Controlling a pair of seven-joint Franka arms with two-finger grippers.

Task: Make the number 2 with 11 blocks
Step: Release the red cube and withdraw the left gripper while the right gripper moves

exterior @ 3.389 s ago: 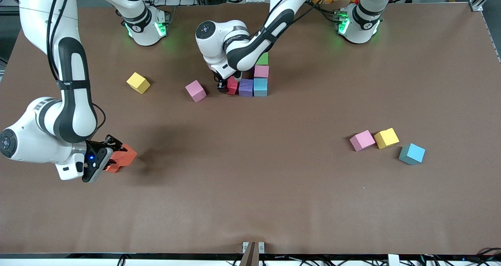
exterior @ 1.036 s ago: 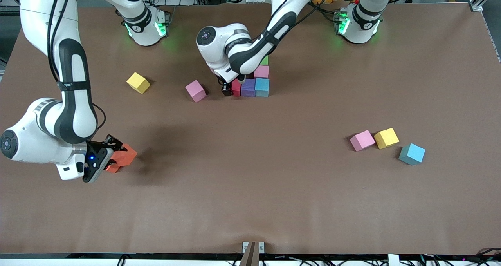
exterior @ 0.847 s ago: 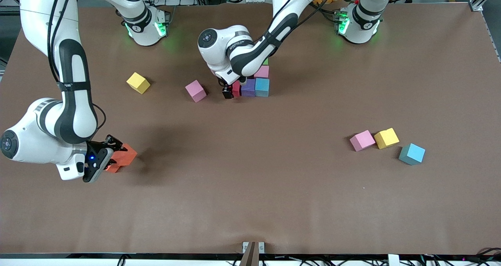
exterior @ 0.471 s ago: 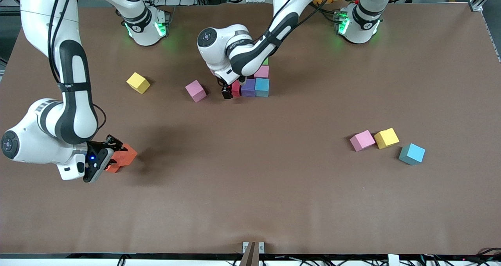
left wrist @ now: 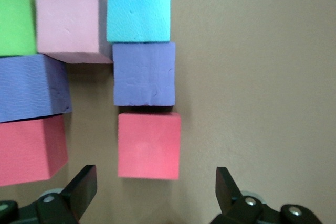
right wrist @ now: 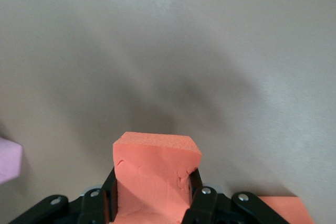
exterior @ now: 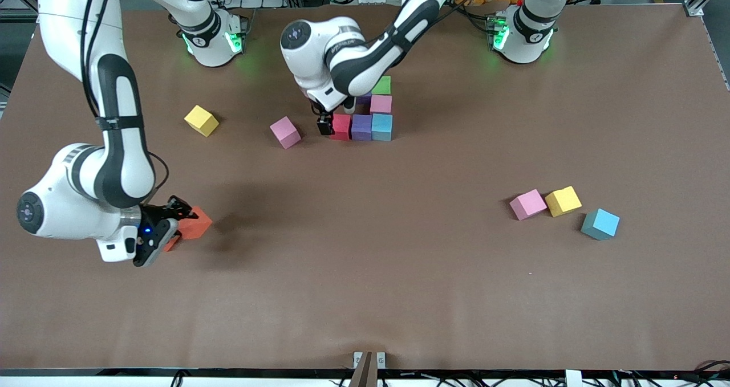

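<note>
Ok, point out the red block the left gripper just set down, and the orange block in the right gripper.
red block (exterior: 341, 126), front view, top face.
orange block (right wrist: 155, 177), right wrist view, upper face between the fingers.

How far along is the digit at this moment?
Done: seven cubes sit in the cluster, including the nearest row of red, purple and light blue. In hand: the open left gripper is over the red cube; the right gripper holds an orange cube. Left: four more cubes.
</note>
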